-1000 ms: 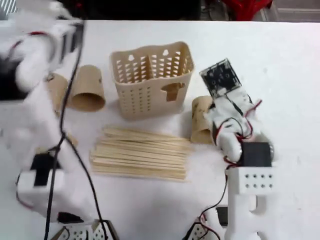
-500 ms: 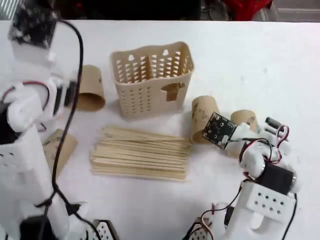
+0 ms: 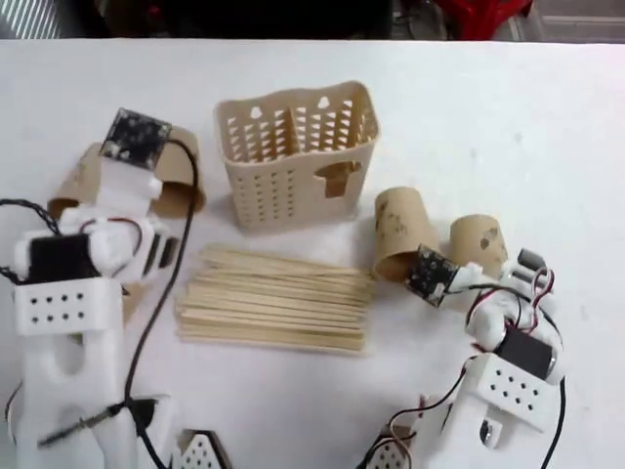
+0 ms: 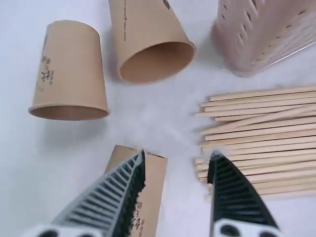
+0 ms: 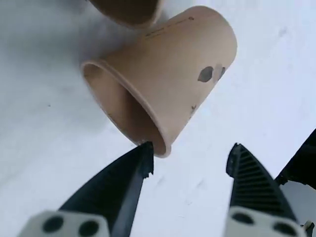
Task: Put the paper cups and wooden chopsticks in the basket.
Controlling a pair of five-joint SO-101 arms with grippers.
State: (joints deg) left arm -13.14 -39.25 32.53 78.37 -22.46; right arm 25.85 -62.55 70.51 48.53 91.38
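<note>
1 paper cup [image 5: 168,74], on its side at 4 o'clock of basket [image 3: 283,186]: judged light, thin-walled, crushable; wide-open right gripper [image 5: 191,150] should pinch rim gently.

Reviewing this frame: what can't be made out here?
High view: the left arm covers parts of the brown paper cups beside it; their count is unclear.
High view: the beige perforated plastic basket hides its floor behind its front wall.
Left wrist view: one brown paper cup is cut by the edge and overlapped by the left pincer.
Right wrist view: a second cup is cut by the edge.
</note>
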